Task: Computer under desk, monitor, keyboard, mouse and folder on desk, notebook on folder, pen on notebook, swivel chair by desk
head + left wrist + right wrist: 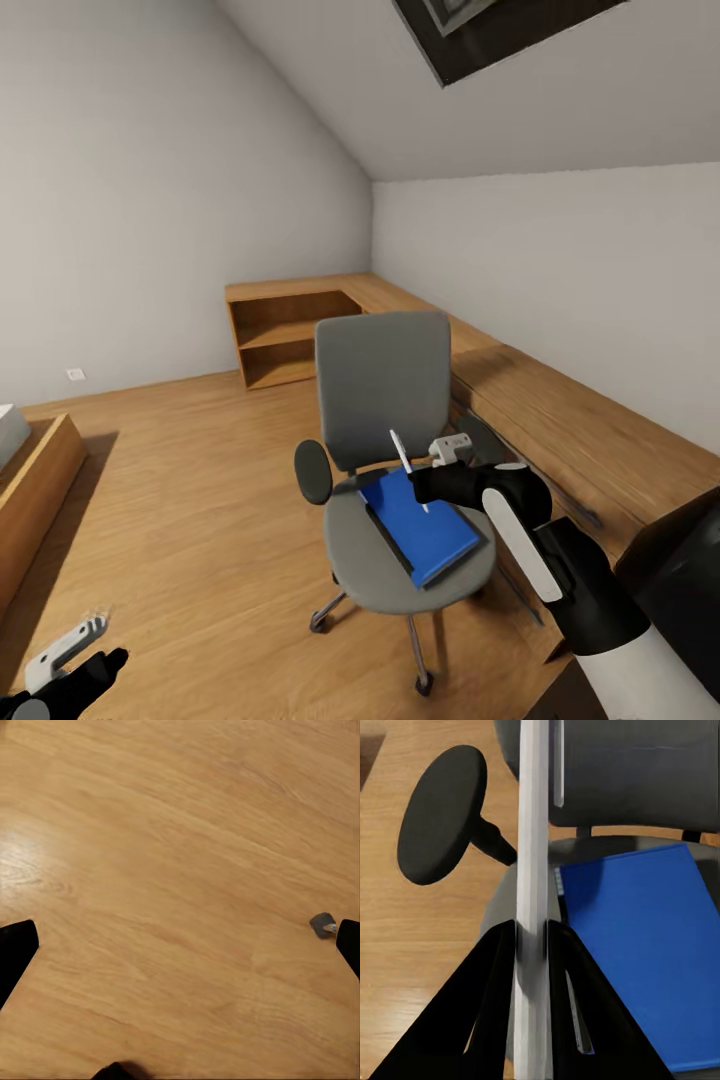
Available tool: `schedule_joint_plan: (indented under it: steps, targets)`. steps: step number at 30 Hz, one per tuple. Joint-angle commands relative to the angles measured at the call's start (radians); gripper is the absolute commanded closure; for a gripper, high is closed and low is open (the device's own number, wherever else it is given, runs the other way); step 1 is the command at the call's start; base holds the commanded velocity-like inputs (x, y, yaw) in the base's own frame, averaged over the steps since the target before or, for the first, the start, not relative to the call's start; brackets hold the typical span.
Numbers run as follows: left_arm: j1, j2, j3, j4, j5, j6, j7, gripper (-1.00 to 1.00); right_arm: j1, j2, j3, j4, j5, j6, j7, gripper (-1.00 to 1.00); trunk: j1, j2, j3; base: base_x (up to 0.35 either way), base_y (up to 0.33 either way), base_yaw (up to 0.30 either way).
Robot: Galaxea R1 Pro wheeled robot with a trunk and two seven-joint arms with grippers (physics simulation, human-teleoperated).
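Above the swivel chair (400, 470), the right gripper (532, 937) pinches the pen (532, 855), its long axis steeply tilted over the blue folder (420, 525); the desk (560, 420) lies just beyond.

The right gripper (532, 945) is closed on the pen (533, 855) and hovers above the swivel chair (380, 385) seat. The left gripper (75, 655) hangs low, well apart from the chair, fingers spread.
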Motion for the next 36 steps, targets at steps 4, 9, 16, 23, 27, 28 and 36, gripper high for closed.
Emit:
schedule_joint_plan:
  steps: [4, 9, 16, 23, 27, 28, 36]
  targets:
    - [0.000, 0.003, -0.015, 0.178, -0.065, -0.212, 0.006, -1.00, -0.001, -0.001, -0.021, 0.000, -0.001, -0.004, 0.000, 1.00, -0.016, 0.028, 0.012, -0.058, 0.042, 0.000]
    - [0.000, 0.006, -0.081, 0.454, -0.181, -0.560, -0.074, -1.00, -0.001, 0.000, -0.046, 0.001, -0.001, -0.005, -0.001, 1.00, -0.035, 0.063, 0.027, -0.004, 0.003, 0.000]
    - [0.000, 0.005, -0.105, 0.511, -0.185, -0.649, -0.083, -1.00, -0.001, -0.001, -0.047, 0.003, -0.001, -0.004, -0.001, 1.00, -0.062, 0.112, 0.049, 0.000, 0.000, 0.000]
    - [0.000, 0.006, -0.105, 0.533, -0.185, -0.657, -0.082, -1.00, -0.001, -0.001, -0.048, 0.001, -0.001, -0.005, -0.001, 1.00, -0.089, 0.161, 0.071, 0.000, 0.000, 0.000]
    - [0.000, 0.007, -0.105, 0.537, -0.185, -0.658, -0.082, -1.00, -0.001, -0.002, -0.050, 0.000, -0.001, -0.006, -0.001, 1.00, -0.104, 0.189, 0.084, 0.000, 0.000, 0.000]
    - [0.000, 0.007, -0.105, 0.539, -0.185, -0.658, -0.082, -1.00, -0.001, -0.003, -0.055, 0.000, -0.001, -0.006, -0.001, 1.00, -0.108, 0.196, 0.087, 0.000, 0.000, 0.000]
    - [0.000, 0.015, -0.106, 0.600, -0.188, -0.659, -0.082, -1.00, -0.001, -0.003, -0.152, -0.001, 0.001, -0.006, -0.004, 1.00, -0.138, 0.252, 0.112, 0.000, 0.000, -0.035]
